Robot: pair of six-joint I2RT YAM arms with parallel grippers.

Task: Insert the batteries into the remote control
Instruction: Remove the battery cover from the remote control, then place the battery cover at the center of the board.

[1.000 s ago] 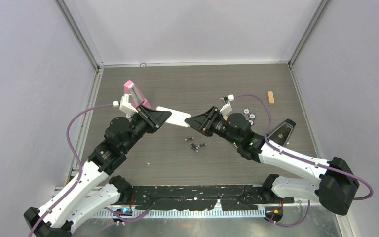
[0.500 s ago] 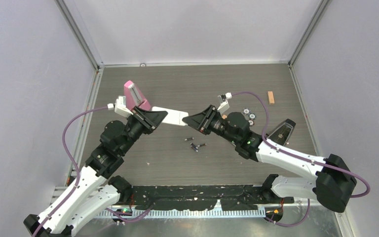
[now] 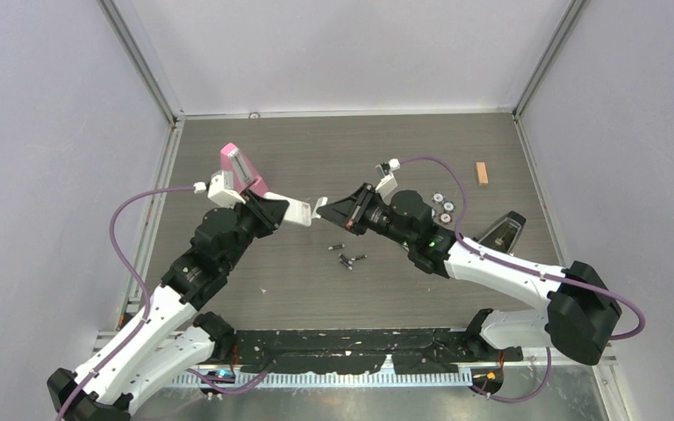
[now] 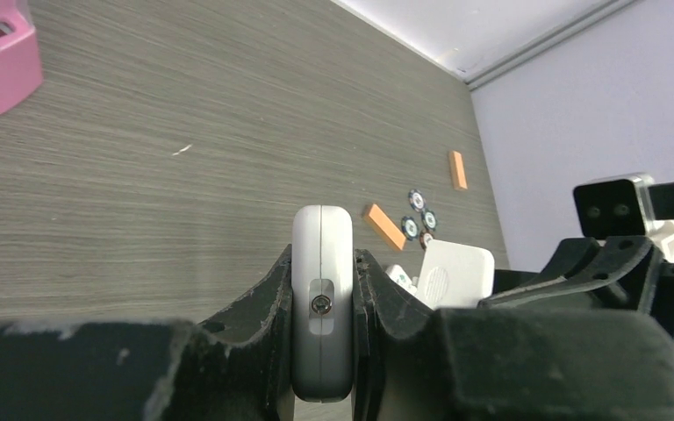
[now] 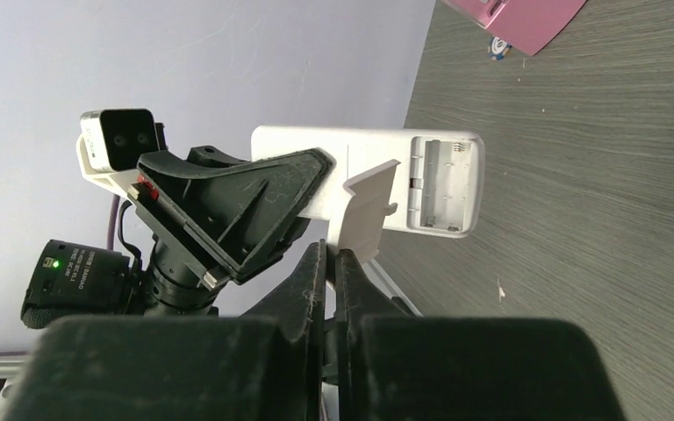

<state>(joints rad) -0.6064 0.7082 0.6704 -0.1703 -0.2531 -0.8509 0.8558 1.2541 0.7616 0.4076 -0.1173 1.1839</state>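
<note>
My left gripper (image 3: 279, 210) is shut on the long white remote control (image 3: 297, 210), held above the table. In the left wrist view the remote (image 4: 322, 298) stands on edge between the jaws. In the right wrist view its back (image 5: 364, 171) faces me with the battery bay (image 5: 439, 186) open and empty. My right gripper (image 3: 326, 210) is shut on the thin white battery cover (image 5: 370, 210), just off the remote's end; the cover also shows in the left wrist view (image 4: 455, 274). The batteries (image 3: 347, 257) lie loose on the table below the two grippers.
A pink stand (image 3: 244, 172) with a clear window sits at the back left. Coin-like discs (image 3: 443, 204) and an orange block (image 3: 482, 173) lie at the back right, a second orange block (image 4: 384, 226) near the discs. A black wedge-shaped object (image 3: 502, 232) lies at the right.
Both grippers have moved left. The battery cover has come off the remote and is now in my right gripper, with a small gap to the remote's end.
</note>
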